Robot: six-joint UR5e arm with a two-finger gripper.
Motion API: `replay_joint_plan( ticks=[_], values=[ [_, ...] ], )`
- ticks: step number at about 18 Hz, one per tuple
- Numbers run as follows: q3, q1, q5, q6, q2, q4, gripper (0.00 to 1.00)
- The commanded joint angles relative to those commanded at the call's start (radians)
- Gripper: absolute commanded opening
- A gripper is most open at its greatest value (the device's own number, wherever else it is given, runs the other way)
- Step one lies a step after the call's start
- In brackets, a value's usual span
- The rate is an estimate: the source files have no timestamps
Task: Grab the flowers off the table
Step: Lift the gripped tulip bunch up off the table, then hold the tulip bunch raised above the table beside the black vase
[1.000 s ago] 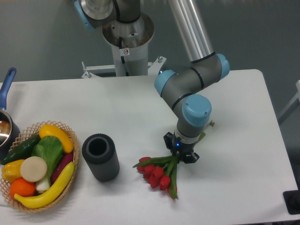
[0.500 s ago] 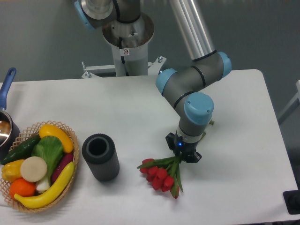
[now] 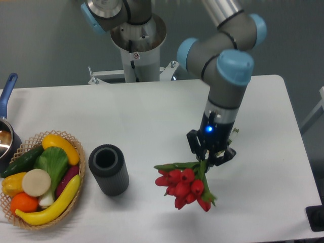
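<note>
The flowers (image 3: 185,185), a bunch of red tulips with green stems and leaves, hang with their heads toward the camera, lifted above the white table (image 3: 152,116). My gripper (image 3: 210,156) is shut on the green stems just above the blooms, its black fingers on either side of the bunch. A blue light glows on the wrist. The upper part of the stems is hidden behind the gripper and arm.
A black ribbed cylinder (image 3: 108,169) stands upright left of the flowers. A wicker basket (image 3: 43,179) of fruit and vegetables sits at the front left. A pot with a blue handle (image 3: 6,124) is at the left edge. The robot base (image 3: 136,45) stands at the back.
The arm has risen and shifted slightly right, carrying the flowers off the table. The bunch now hangs higher and looks larger in the view.
</note>
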Motion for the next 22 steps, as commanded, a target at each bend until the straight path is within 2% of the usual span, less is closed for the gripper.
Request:
replay_joint_plan(
  ticks=[5, 9, 17, 22],
  values=[
    [-0.003, 0.005, -0.178, -0.074, 0.052, 0.005, 0.19],
    [-0.018, 0.012, -0.226, -0.130, 0.092, 0.005, 0.19],
    [-0.014, 0.018, -0.382, -0.189, 0.103, 0.006, 0.18],
    [-0.008, 0.006, -0.393, -0.198, 0.100, 0.006, 0.18]
  ],
)
